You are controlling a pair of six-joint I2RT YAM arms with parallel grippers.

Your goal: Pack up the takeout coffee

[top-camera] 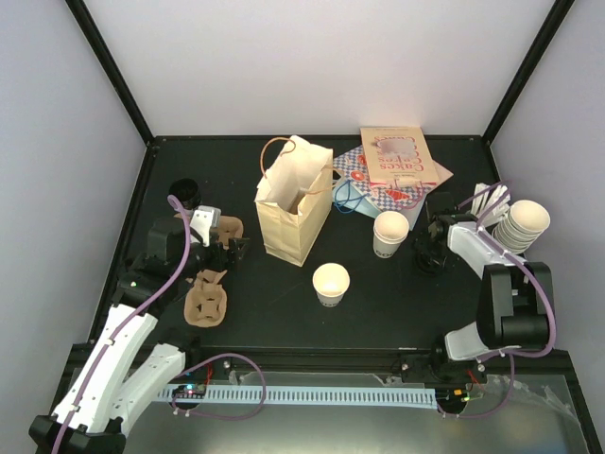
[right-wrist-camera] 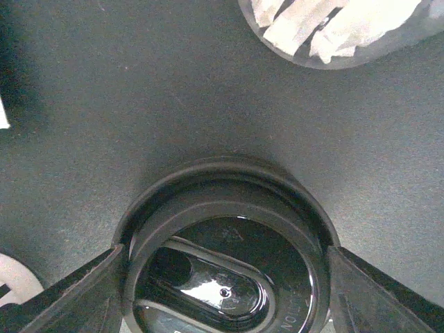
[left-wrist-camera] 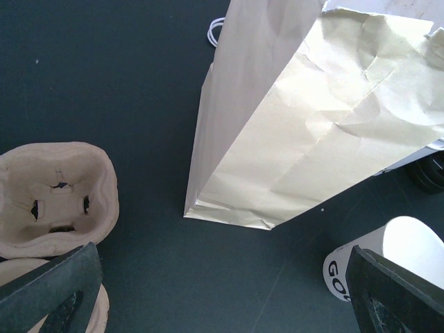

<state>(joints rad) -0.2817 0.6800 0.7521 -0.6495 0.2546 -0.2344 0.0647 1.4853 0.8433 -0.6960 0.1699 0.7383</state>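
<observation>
Here — black lid [right-wrist-camera: 225, 260] sits within right end effector [right-wrist-camera: 223, 284].

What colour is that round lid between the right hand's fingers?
The lid is glossy black; the right wrist view shows it best.

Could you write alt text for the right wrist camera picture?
A round black plastic lid, seen from above, sits between the two fingers of the right gripper on a dark table. White packets show at top right.
</observation>
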